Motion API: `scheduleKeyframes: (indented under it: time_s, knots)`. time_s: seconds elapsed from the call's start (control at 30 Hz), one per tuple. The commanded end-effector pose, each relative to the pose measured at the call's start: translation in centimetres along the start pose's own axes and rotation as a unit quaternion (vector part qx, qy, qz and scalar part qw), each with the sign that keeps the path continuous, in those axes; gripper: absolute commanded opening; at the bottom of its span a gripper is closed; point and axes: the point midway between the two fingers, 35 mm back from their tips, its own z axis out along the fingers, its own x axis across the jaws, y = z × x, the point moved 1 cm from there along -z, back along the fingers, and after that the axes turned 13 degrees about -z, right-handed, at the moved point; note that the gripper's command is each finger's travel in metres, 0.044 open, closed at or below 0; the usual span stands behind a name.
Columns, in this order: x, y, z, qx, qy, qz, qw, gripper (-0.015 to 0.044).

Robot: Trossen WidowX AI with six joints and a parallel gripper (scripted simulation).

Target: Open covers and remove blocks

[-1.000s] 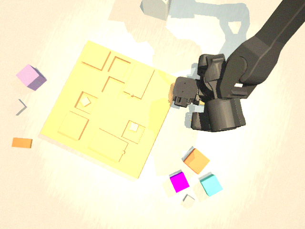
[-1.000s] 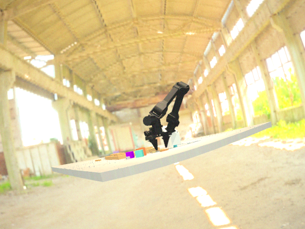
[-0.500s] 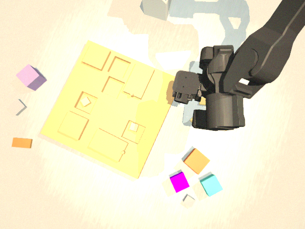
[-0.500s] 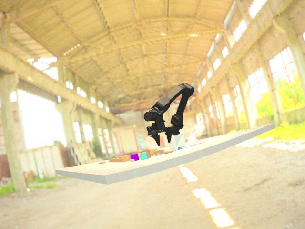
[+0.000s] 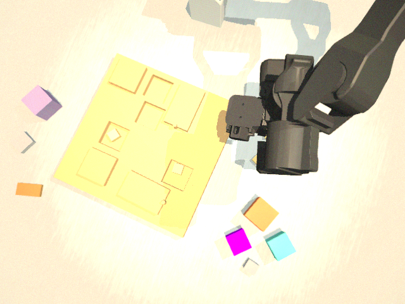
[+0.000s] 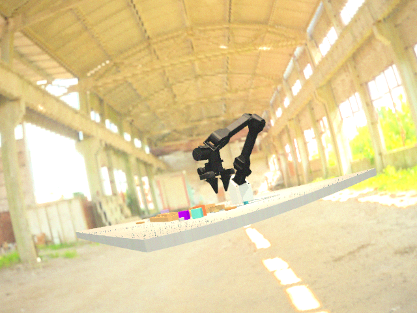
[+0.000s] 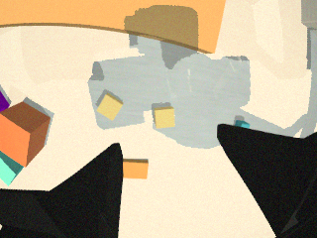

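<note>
The yellow puzzle board (image 5: 147,147) (image 7: 74,12) (image 6: 163,217) lies flat. Two rectangular covers with small knobs show, one near the upper right (image 5: 186,106) and one near the lower edge (image 5: 142,192); whether wells lie beneath is hidden. Two wells at the upper middle look empty. A small pale piece (image 5: 113,133) sits in the left well, another (image 5: 178,168) in the lower right well. My gripper (image 7: 170,140) (image 6: 221,192) is open and empty above the table, beyond the board's right edge. Yellow blocks (image 7: 109,106) (image 7: 164,117) lie on the table by the board.
Orange (image 5: 261,213), magenta (image 5: 238,242), teal (image 5: 280,245) and pale (image 5: 250,265) blocks stand off the board's lower right corner. A lilac block (image 5: 37,99) and a flat orange block (image 5: 28,189) lie left. Another flat orange block (image 7: 135,170) lies by the left finger.
</note>
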Motion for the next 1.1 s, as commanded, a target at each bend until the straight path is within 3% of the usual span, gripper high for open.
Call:
scheduleKeyframes:
  time_s: [0.0,0.27,1.07]
  knots:
    - [1.0,1.9,-0.1,-0.008,0.003,-0.055,0.998,0.0204]
    - [2.6,5.7,-0.2,-0.01,-0.001,-0.206,0.979,0.0]
    - [3.7,18.6,-0.1,0.001,0.0,-0.605,0.796,0.0]
